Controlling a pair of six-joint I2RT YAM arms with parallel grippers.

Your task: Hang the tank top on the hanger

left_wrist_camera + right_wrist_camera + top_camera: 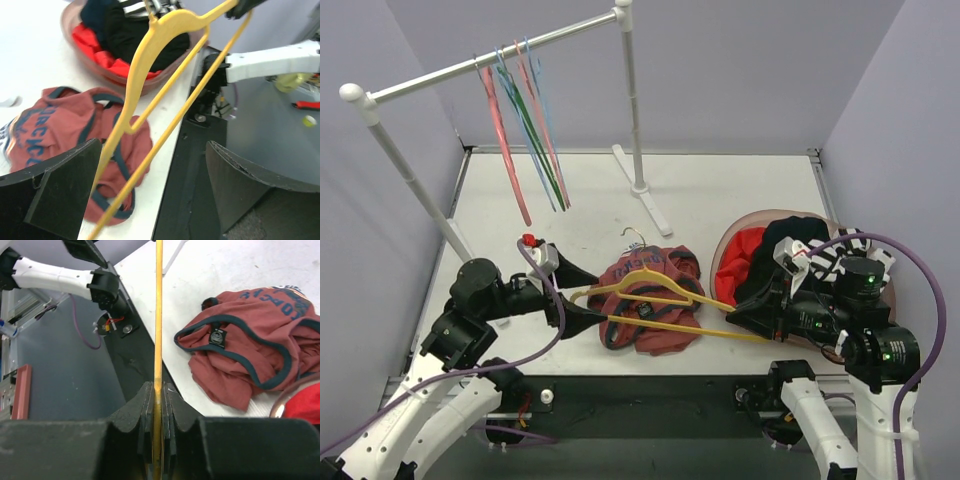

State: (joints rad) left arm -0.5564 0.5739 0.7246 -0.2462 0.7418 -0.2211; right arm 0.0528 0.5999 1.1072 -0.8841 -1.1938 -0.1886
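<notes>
The rust-red tank top (655,305) lies crumpled on the table near the front edge. It also shows in the left wrist view (60,120) and the right wrist view (250,340). The yellow hanger (650,290) is held well above it, hook (635,240) pointing to the back. My right gripper (740,322) is shut on the hanger's upper arm at its right end. My left gripper (582,298) is open, its fingers on either side of the hanger's left end (150,55) without gripping it.
A pinkish tub (720,250) with bright red, black and striped garments stands right of the tank top, under my right arm. A white rack (630,100) at the back holds pink, green and blue hangers (525,130). The table's front edge lies just below the tank top.
</notes>
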